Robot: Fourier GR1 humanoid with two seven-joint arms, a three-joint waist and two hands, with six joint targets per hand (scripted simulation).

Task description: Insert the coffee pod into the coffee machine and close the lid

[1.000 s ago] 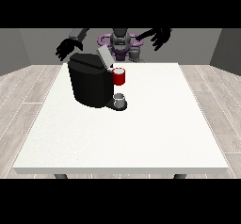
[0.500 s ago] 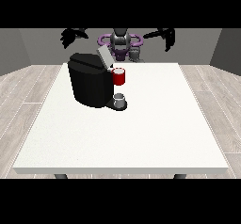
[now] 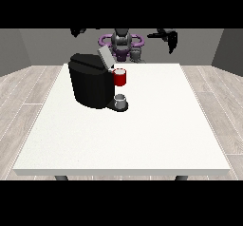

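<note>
The black coffee machine (image 3: pixel 92 85) stands on the left half of the white table (image 3: pixel 156 125), its grey lid (image 3: pixel 105 57) tilted up and open. A red thing at the machine (image 3: pixel 120 77) sits at its front. A small grey part of the robot shows past the table's far edge, in front of the robot's torso. The hand at the view's right (image 3: pixel 170 39) is raised above the far right corner, fingers hanging straight and holding nothing. The hand at the view's left (image 3: pixel 79 31) shows only partly at the scene's top edge, above the machine.
A grey cup (image 3: pixel 121 99) sits on the machine's base under the red thing. The robot's torso (image 3: pixel 121 41) is behind the table's far edge. Wood floor surrounds the table.
One hand has risen. The hand at the view's left went from beside the machine's top up to the scene's top edge; the other hand's fingers turned downward.
</note>
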